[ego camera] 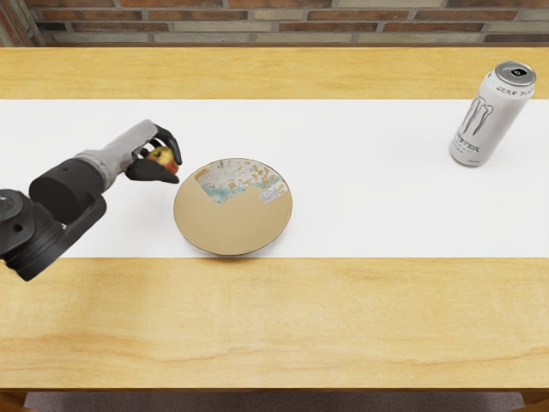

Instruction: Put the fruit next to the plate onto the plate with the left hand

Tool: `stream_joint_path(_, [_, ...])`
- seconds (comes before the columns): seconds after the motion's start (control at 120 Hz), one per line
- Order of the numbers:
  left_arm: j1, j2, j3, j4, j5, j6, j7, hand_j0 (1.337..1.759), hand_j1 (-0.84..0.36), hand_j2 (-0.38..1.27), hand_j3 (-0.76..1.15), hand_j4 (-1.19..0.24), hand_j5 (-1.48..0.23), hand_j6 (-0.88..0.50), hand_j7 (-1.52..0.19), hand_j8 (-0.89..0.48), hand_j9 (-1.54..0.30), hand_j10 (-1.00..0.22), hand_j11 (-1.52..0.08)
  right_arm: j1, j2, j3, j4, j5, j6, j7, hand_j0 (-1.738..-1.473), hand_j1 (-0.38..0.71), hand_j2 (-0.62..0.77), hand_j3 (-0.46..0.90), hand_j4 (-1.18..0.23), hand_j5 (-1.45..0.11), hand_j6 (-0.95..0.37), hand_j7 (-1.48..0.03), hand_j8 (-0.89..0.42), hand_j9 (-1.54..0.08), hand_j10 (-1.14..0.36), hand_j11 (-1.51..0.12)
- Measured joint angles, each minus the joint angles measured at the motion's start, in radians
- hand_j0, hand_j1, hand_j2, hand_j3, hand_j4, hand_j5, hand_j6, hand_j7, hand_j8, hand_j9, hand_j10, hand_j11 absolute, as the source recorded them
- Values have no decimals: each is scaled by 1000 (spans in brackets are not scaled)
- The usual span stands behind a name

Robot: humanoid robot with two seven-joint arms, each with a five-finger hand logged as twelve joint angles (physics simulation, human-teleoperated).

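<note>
A small red and yellow fruit (163, 157) shows between the dark fingers of my left hand (158, 157), which is curled around it just left of the plate. Whether the fruit rests on the white runner or is lifted off it, I cannot tell. The round tan plate (232, 215), with a mottled pattern on its far part, lies on the runner at the middle of the table; nothing lies on it. My left arm comes in from the lower left edge. The right arm is out of view.
A white and silver drink can (491, 113) stands upright at the far right on the white runner (360, 180). The wooden table (274, 326) stretches in front; a brick wall runs along the back.
</note>
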Motion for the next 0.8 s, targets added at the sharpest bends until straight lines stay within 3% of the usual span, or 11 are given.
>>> stream_joint_path(0.375, [-42, -183, 14, 9, -80, -7, 0, 1648, -479, 346, 1, -822, -1245, -215, -1223, -116, -1246, -441, -1173, 0, 0, 0, 1, 0, 1, 0, -1658, -349, 0, 0, 0, 0, 0, 0, 0, 0, 0, 0])
stream_joint_path(0.55, [-62, -284, 52, 158, -79, -9, 0, 1647, -489, 423, 0, -815, -1259, -222, -1239, -102, -1254, -447, -1176, 0, 0, 0, 1, 0, 2, 0, -1658, -349, 0, 0, 0, 0, 0, 0, 0, 0, 0, 0])
stream_joint_path(0.625, [-71, -295, 59, 215, -75, -10, 0, 1647, -480, 362, 0, -818, -1253, -224, -1237, -121, -1260, -437, -1177, 0, 0, 0, 1, 0, 2, 0, -1658, -349, 0, 0, 0, 0, 0, 0, 0, 0, 0, 0])
stream_joint_path(0.8, [-87, -338, 66, 283, -73, -13, 1, 1646, -456, 336, 0, -819, -1252, -234, -1247, -116, -1273, -459, -1176, 0, 0, 0, 0, 0, 2, 0, -1658, -349, 0, 0, 0, 0, 0, 0, 0, 0, 0, 0])
